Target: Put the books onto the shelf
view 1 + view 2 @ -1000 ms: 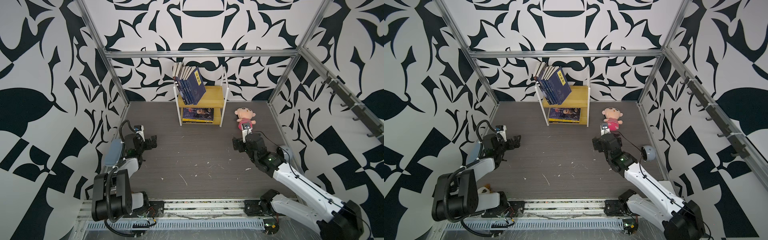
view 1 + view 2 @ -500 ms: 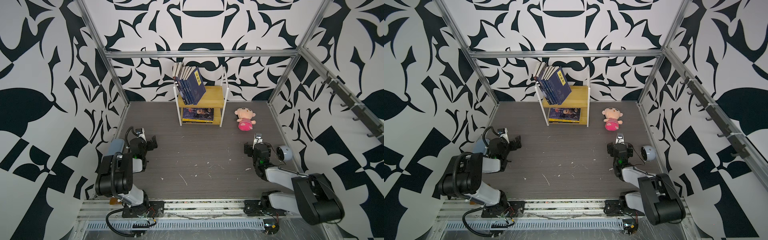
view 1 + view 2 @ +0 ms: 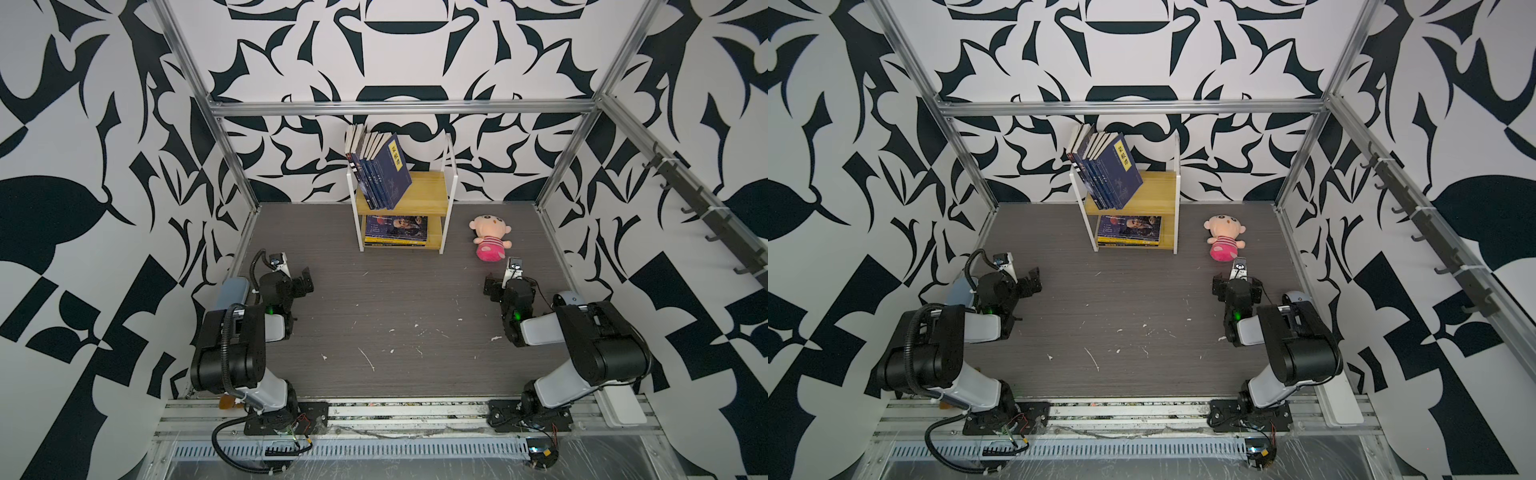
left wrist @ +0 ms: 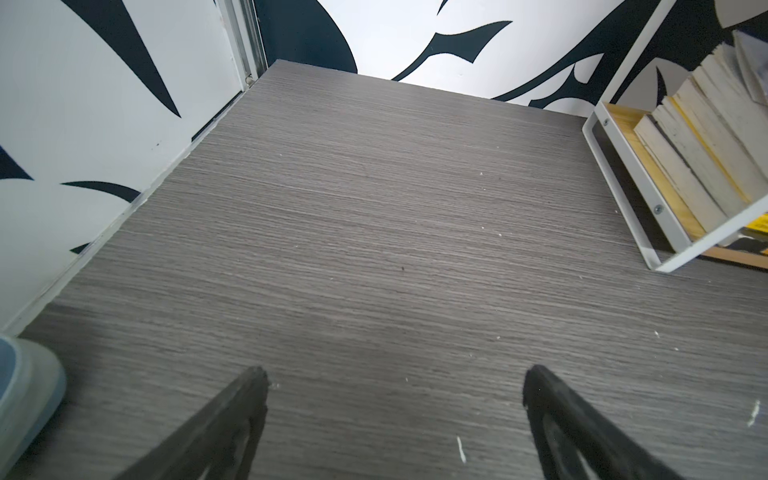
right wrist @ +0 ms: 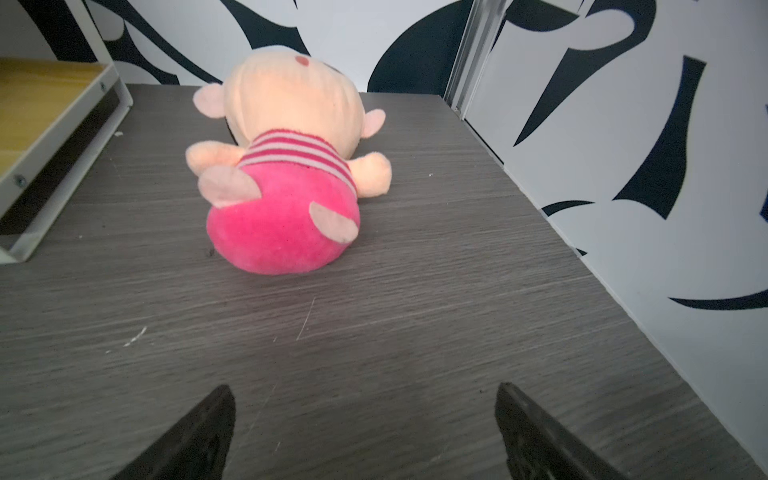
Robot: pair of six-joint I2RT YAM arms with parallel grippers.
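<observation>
The shelf (image 3: pixel 432 195) (image 3: pixel 1158 191) stands at the back middle of the table. Several navy books (image 3: pixel 384 174) (image 3: pixel 1113 174) lean left on its upper board. Other books (image 3: pixel 397 228) (image 3: pixel 1129 228) lie flat on the lower board. My left gripper (image 3: pixel 306 282) (image 3: pixel 1034 282) (image 4: pixel 397 374) hovers low at the left, open and empty, with the shelf's white frame (image 4: pixel 623 174) and book page edges (image 4: pixel 698 137) off to one side. My right gripper (image 3: pixel 505 286) (image 3: pixel 1237 282) (image 5: pixel 365 390) is open and empty at the right, pointing at the doll.
A pink plush doll (image 3: pixel 488 239) (image 3: pixel 1223 237) (image 5: pixel 286 187) lies on the table right of the shelf, just beyond my right gripper. Patterned walls close in the table on three sides. Both arms are folded near their bases at the front. A shelf corner (image 5: pixel 62 137) shows beside the doll.
The right arm has folded back toward its base. The right arm, stretched out a second ago, now sits tucked at the right. Books and doll have not moved.
</observation>
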